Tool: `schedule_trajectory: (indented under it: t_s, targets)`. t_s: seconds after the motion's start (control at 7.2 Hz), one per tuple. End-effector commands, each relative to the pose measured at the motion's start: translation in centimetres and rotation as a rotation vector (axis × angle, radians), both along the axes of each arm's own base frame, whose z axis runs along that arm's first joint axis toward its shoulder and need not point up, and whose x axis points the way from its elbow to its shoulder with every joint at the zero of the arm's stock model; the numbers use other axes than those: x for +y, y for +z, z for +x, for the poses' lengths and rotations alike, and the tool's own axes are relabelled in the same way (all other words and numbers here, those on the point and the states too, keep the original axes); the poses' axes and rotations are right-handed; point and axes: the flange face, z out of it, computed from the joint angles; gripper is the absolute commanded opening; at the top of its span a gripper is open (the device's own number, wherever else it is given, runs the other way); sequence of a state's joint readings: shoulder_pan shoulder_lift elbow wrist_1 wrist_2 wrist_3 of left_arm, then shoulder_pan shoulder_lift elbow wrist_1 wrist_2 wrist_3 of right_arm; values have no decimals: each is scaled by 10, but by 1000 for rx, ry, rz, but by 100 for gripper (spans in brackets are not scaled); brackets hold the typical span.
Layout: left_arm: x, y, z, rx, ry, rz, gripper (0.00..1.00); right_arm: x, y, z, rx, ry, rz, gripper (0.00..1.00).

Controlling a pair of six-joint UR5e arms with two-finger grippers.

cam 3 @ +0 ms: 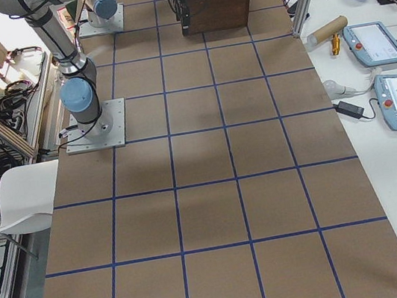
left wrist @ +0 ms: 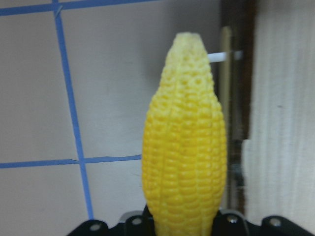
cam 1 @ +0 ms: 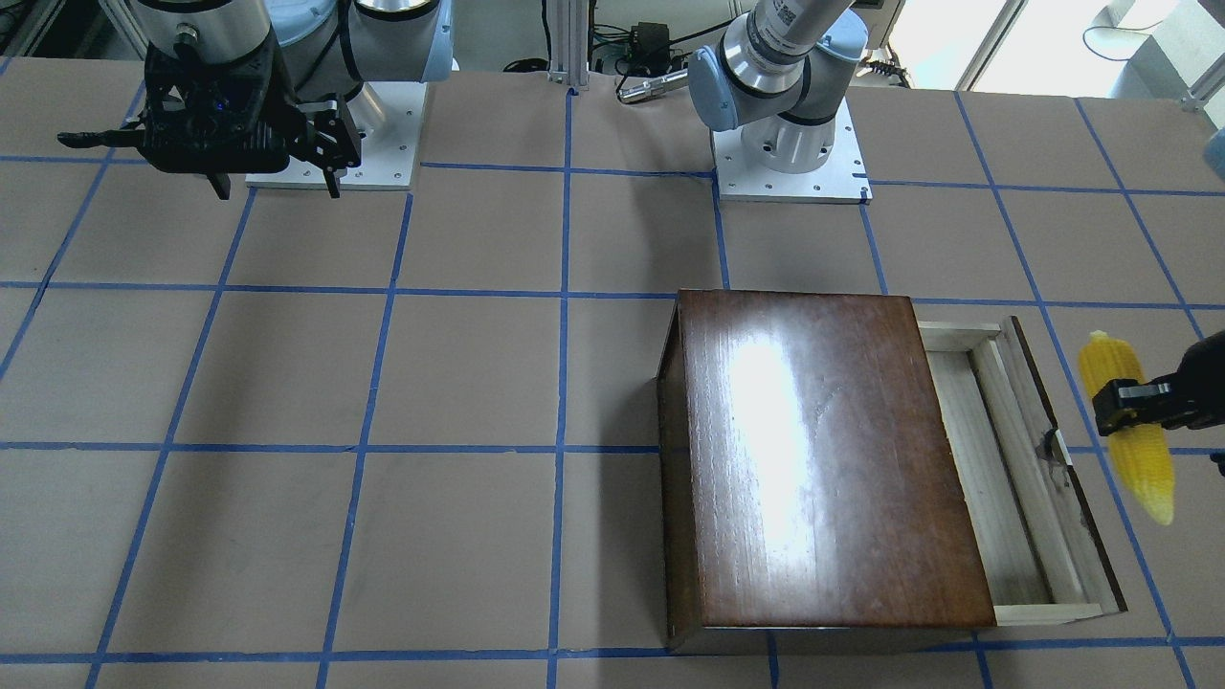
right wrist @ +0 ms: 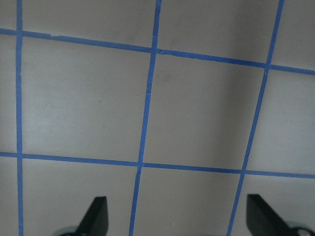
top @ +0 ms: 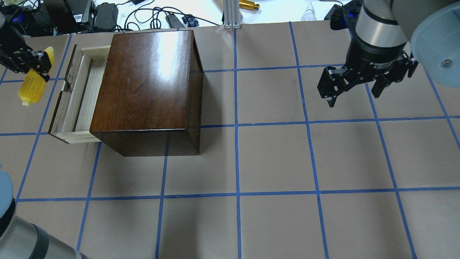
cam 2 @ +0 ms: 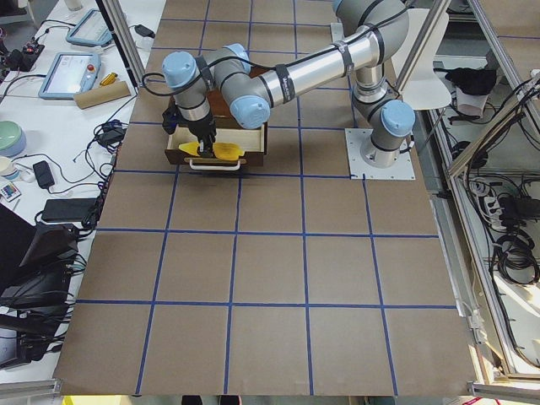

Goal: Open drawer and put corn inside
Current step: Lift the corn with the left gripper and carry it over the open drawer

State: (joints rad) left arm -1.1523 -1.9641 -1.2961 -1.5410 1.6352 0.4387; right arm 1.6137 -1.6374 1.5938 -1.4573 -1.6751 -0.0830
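The glossy dark-brown box (cam 1: 823, 459) stands on the table with its drawer (cam 1: 995, 478) pulled part way out, its pale wood tray bare. My left gripper (cam 1: 1129, 407) is shut on the yellow corn (cam 1: 1144, 464) and holds it above the table, just outside the drawer's dark front panel and knob (cam 1: 1053, 448). In the overhead view the corn (top: 31, 88) hangs left of the drawer (top: 77, 97). The left wrist view shows the corn (left wrist: 184, 142) beside the front panel (left wrist: 237, 98). My right gripper (top: 354, 95) is open and empty, far from the box.
The table is brown paper with a grid of blue tape. The two arm bases (cam 1: 785, 153) stand at the robot's edge. Cables and devices (top: 107, 14) lie beyond the table edge behind the box. The right wrist view shows only bare table (right wrist: 157, 108).
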Motion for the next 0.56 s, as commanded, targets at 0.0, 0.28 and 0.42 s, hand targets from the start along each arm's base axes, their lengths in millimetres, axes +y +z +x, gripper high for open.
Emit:
schedule_trajectory:
  t_s: [0.0,0.28,0.42]
  targets:
    - [-5,-5,-65,-5,32,10,5,0,0,0,0,1,1,100]
    - [-2,-18,-72,1,30,31,14,0,0,0,0,1,-1,100]
    - [-2,-19,-72,2,29,34,88,0,0,0,0,1,1,100]
